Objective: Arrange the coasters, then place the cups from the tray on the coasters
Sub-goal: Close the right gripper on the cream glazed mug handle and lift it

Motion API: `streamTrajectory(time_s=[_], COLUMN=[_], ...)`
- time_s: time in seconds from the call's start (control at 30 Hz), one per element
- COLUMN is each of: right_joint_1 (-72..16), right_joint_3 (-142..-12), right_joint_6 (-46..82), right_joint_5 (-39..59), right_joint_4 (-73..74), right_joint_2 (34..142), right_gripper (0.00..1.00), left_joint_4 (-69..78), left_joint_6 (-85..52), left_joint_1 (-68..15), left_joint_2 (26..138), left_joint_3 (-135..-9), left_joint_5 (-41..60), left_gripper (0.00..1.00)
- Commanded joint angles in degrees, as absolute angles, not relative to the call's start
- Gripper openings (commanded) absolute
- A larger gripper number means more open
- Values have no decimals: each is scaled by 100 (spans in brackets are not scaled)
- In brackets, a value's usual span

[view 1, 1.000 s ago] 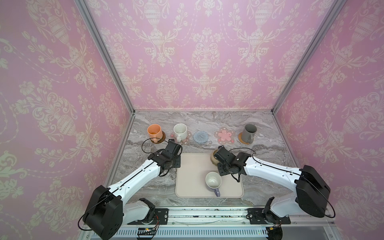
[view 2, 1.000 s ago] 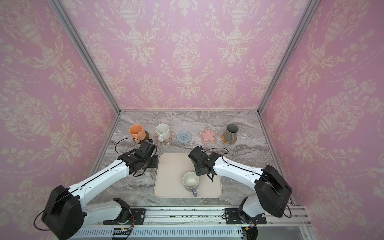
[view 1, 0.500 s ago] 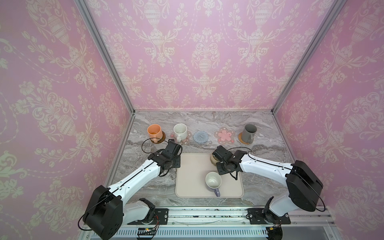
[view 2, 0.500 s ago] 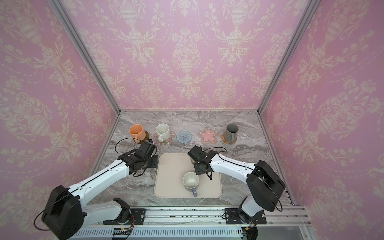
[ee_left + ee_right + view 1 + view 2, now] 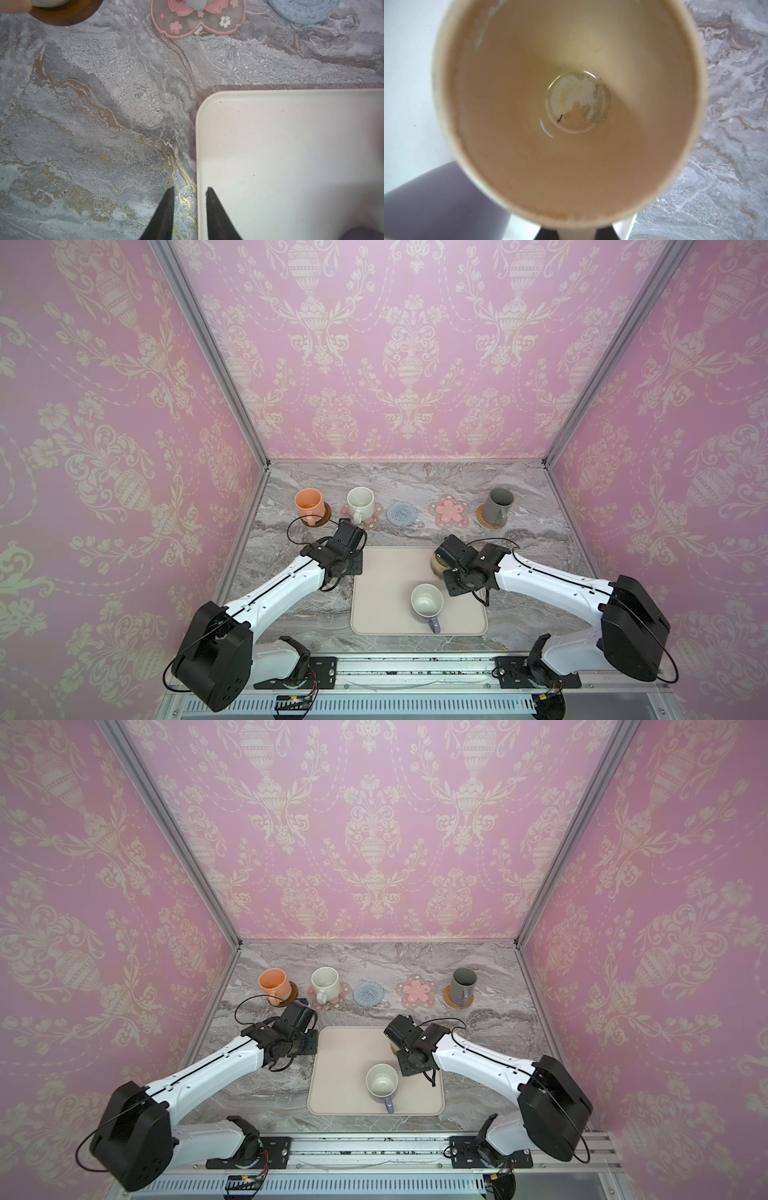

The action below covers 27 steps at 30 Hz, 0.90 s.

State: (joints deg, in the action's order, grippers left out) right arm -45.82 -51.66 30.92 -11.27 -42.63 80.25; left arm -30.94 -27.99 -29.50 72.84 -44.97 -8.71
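Far row, in both top views: orange mug [image 5: 308, 506] on dark brown coaster [image 5: 325, 515], speckled white mug [image 5: 360, 504] on a pink flower coaster [image 5: 375, 519], bare blue crocheted coaster [image 5: 402, 514], bare second pink flower coaster [image 5: 449, 510], dark grey mug [image 5: 498, 506] on rattan coaster [image 5: 480, 515]. Only the left wrist view shows the left fingers [image 5: 166, 212] narrowly parted, empty, astride the cream tray [image 5: 291, 145]'s edge. Only the right wrist view shows the right fingers [image 5: 546, 235] clamping the beige-yellow mug [image 5: 571, 104]'s handle at the tray's corner, beside the lavender mug [image 5: 426, 601]. Five coasters, five mugs, one tray.

On grey marble table [image 5: 415, 481]: five coasters [image 5: 402, 513] in a back row, cream tray [image 5: 382, 580] nearer front.
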Motion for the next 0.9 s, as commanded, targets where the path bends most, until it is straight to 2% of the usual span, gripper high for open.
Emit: streamTrajectory(time_s=[0.0, 0.23, 0.4, 0.53, 0.63, 0.87], right_joint_1=[-4555, -4556, -4551, -4551, -4552, -4552], right_joint_3=[-5069, -4881, -4793, -4707, -4630, -4570], right_joint_6=[3206, 3300, 3350, 3384, 3392, 3393], right_joint_5=[-1314, -1222, -1253, -1187, -1082, -1033], right_joint_4=[-4219, -4175, -4257, -4207, -4105, -3884], right_joint_2=[7796, 7643, 7587, 7572, 7624, 7732], right_gripper=[0, 0, 35, 44, 45, 38], left_joint_4=[-3181, -3198, -3199, -3196, -3185, -3182], left_joint_6=[-2898, -2952, -3000, -3030, -3048, -3056], left_joint_1=[-2969, -2970, -2960, -2970, -2971, -2971], left_joint_2=[7244, 7070, 7119, 7102, 7062, 7029], left_joint_3=[-4615, -4535, -4546, -4531, -4500, -4435], left_joint_5=[-870, -896, -863, -856, -836, -850], left_gripper=[30, 30, 30, 30, 30, 30])
